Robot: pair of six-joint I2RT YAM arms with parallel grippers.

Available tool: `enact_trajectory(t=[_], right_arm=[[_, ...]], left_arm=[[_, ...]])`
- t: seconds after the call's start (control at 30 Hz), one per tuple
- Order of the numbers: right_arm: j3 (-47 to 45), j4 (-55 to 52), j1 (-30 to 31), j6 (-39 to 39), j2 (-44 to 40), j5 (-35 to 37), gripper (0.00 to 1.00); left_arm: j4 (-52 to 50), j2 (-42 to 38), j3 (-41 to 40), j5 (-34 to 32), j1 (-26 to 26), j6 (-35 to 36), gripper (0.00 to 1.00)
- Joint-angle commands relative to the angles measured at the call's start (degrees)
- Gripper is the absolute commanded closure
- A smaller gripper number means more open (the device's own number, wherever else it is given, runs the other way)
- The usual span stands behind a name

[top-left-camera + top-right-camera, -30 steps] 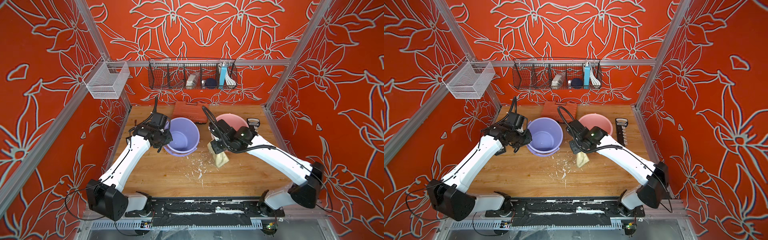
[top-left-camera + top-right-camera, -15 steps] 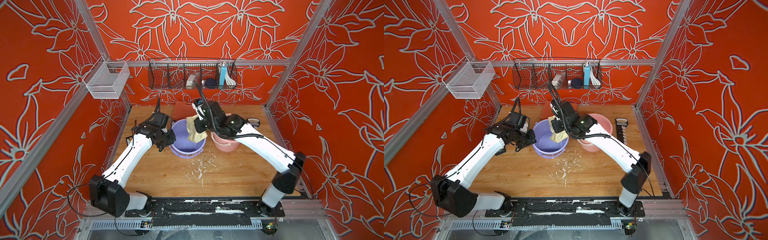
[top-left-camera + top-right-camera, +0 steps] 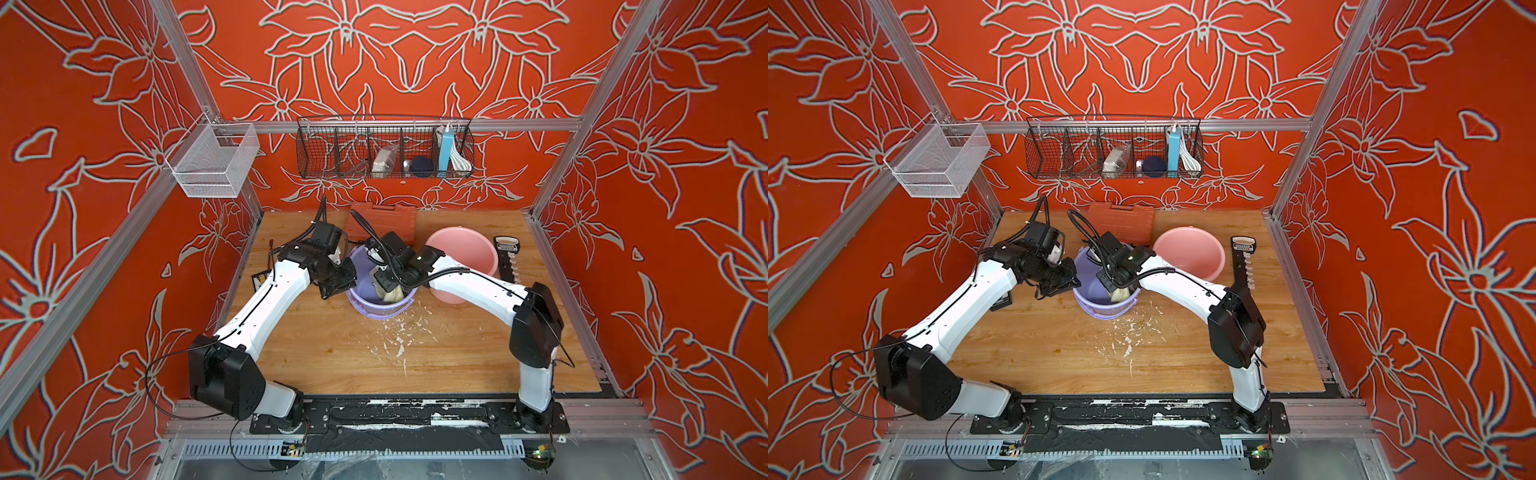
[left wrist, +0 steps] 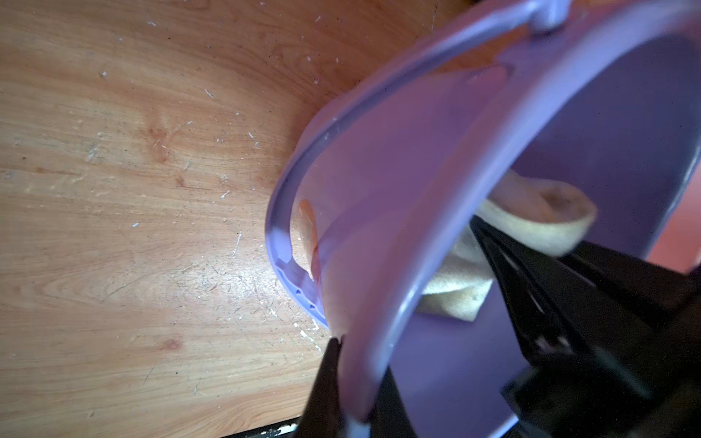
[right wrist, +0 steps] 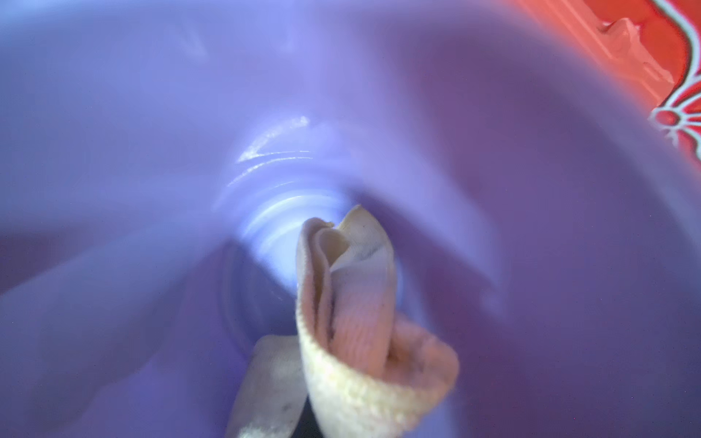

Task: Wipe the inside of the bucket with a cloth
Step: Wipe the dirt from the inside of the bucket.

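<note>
The purple bucket (image 3: 380,311) (image 3: 1105,311) stands mid-table. My left gripper (image 3: 347,283) (image 3: 1072,283) (image 4: 356,398) is shut on the bucket's left rim, one finger outside the wall (image 4: 379,189) and one inside. My right gripper (image 3: 388,286) (image 3: 1116,289) reaches down inside the bucket, shut on the cream-beige cloth (image 3: 391,296) (image 3: 1119,295). In the right wrist view the folded cloth (image 5: 352,303) hangs toward the bucket's floor (image 5: 288,216) and hides the fingertips. In the left wrist view the cloth (image 4: 538,223) lies against the inner wall.
A pink bucket (image 3: 461,257) stands just right of the purple one. A red tool case (image 3: 382,222) lies behind both. White scraps (image 3: 399,340) litter the wood in front. A black strip of tools (image 3: 509,259) lies at the right edge. Wire baskets (image 3: 384,147) hang on the back rail.
My right arm swung the cloth from in front of the pink bucket over the purple bucket and lowered it inside. The left gripper kept its hold on the rim.
</note>
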Motion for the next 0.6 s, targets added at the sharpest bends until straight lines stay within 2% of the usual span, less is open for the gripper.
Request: enact_trajectory(t=[0.0, 0.33, 0.47, 0.57], right_arm=[[0.95, -2.14, 0.14, -2.81, 3.41, 4.42, 1.0], [4.03, -4.73, -0.39, -2.89, 10.55, 6.65, 1.0], [7.9, -8.31, -1.9, 0.14, 15.94, 8.12, 1.0], [11.69, -11.87, -3.43, 3.08, 20.89, 5.61, 1.0]], left_arm=[[0.99, 0.03, 1.47, 2.65, -0.24, -0.63, 1.0], [1.87, 0.36, 1.53, 4.71, -0.24, -1.21, 1.0], [1.99, 0.28, 0.85, 5.57, -0.2, -1.15, 1.0], [2.17, 0.68, 0.32, 6.68, -0.24, -1.13, 1.0]])
